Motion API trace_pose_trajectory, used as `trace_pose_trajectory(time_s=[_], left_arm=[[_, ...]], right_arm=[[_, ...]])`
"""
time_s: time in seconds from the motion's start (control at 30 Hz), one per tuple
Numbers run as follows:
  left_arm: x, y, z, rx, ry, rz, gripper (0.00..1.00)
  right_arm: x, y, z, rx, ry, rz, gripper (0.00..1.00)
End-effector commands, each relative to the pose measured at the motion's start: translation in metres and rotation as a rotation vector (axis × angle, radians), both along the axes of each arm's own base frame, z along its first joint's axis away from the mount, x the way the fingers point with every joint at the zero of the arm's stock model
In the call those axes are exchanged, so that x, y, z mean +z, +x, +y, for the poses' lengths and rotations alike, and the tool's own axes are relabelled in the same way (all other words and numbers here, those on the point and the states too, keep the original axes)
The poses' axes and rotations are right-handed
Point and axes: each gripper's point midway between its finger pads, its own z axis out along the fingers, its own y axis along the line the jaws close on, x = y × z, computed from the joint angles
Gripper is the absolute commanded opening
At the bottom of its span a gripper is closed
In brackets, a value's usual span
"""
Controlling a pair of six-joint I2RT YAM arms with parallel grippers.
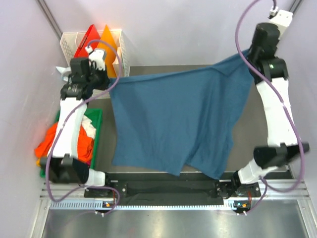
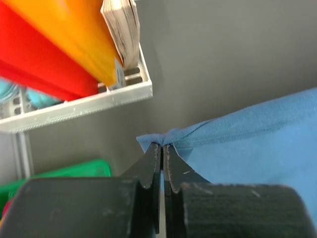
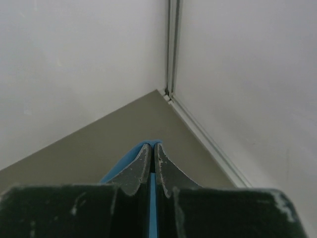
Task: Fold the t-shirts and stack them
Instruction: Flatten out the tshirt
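Pale walls on three sides and a dull grey table in the middle, that's your setup from the top cam. Your teal-blue t-shirt covers most of that table. Its top edge is pulled into a line running from about 10 o'clock to 1 o'clock, higher at the 1 o'clock end. The rest spreads down toward 6 o'clock, where the rumpled bottom edge reaches the black rail between the arm bases.

Your left gripper is at 10 o'clock, fingers squeezed tight together on a bunched-up corner of the shirt. You can see the blue fabric puckering right at the tips in the wrist cam. Your right gripper is up at 1 o'clock near the back wall corner, also clamped closed, with a thin sliver of the same blue cloth pinched between the fingers.

Off at 11 o'clock there's a white basket with a red board and an orange board standing in it, just behind the left wrist. At 9 o'clock sits a green bin with a pile of t-shirts, mostly orange with some white, partly hidden under your left arm
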Motion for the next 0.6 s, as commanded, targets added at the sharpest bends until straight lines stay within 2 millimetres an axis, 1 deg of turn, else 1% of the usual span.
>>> trace_pose_trajectory(time_s=[0.0,0.03,0.07,0.1,0.13,0.17,0.2,0.23,0.27,0.3,0.33,0.37,0.4,0.43,0.47,0.5,0.53,0.57], left_arm=[[0.038,0.069,0.001,0.045,0.008,-0.165,0.0],[0.057,0.079,0.001,0.057,0.003,-0.207,0.0],[0.049,0.096,-0.001,0.059,-0.004,-0.188,0.0],[0.055,0.104,-0.002,0.06,-0.008,-0.2,0.0],[0.088,0.11,-0.003,0.064,-0.011,-0.273,0.0],[0.082,0.125,-0.006,0.064,-0.009,-0.257,0.0],[0.089,0.13,-0.006,0.066,-0.012,-0.267,0.0],[0.137,0.13,-0.007,0.069,-0.022,-0.37,0.0],[0.127,0.142,-0.009,0.07,-0.023,-0.337,0.0],[0.145,0.143,-0.009,0.076,-0.026,-0.377,0.0],[0.157,0.144,-0.009,0.081,-0.029,-0.406,0.0],[0.18,0.142,-0.009,0.085,-0.033,-0.462,0.0],[0.19,0.142,-0.007,0.097,-0.034,-0.501,0.0],[0.202,0.136,-0.007,0.099,-0.036,-0.535,0.0],[0.198,0.137,-0.007,0.099,-0.037,-0.53,0.0],[0.206,0.137,-0.006,0.106,-0.043,-0.566,0.0],[0.211,0.129,-0.005,0.114,-0.053,-0.583,0.0],[0.184,0.136,-0.006,0.118,-0.057,-0.528,0.0]], right_arm=[[0.04,0.033,-0.015,-0.019,0.091,-0.158,0.0],[0.036,0.048,-0.016,-0.015,0.094,-0.152,0.0],[0.056,0.047,-0.017,-0.01,0.099,-0.206,0.0],[0.061,0.055,-0.015,-0.001,0.104,-0.234,0.0],[0.074,0.055,-0.013,0.022,0.109,-0.269,0.0],[0.103,0.046,-0.012,0.038,0.112,-0.349,0.0],[0.116,0.047,-0.009,0.055,0.11,-0.387,0.0],[0.132,0.041,-0.006,0.077,0.108,-0.434,0.0],[0.152,0.029,-0.006,0.088,0.102,-0.489,0.0],[0.168,0.022,-0.004,0.102,0.1,-0.542,0.0],[0.185,0.005,-0.003,0.124,0.094,-0.589,0.0],[0.194,-0.003,-0.002,0.128,0.076,-0.607,0.0],[0.208,-0.022,-0.001,0.143,0.068,-0.644,0.0],[0.205,-0.024,-0.002,0.144,0.063,-0.632,0.0],[0.203,-0.028,-0.002,0.142,0.057,-0.621,0.0],[0.207,-0.045,-0.004,0.139,0.058,-0.63,0.0],[0.189,-0.036,-0.003,0.14,0.056,-0.577,0.0],[0.181,-0.036,-0.003,0.138,0.056,-0.552,0.0]])
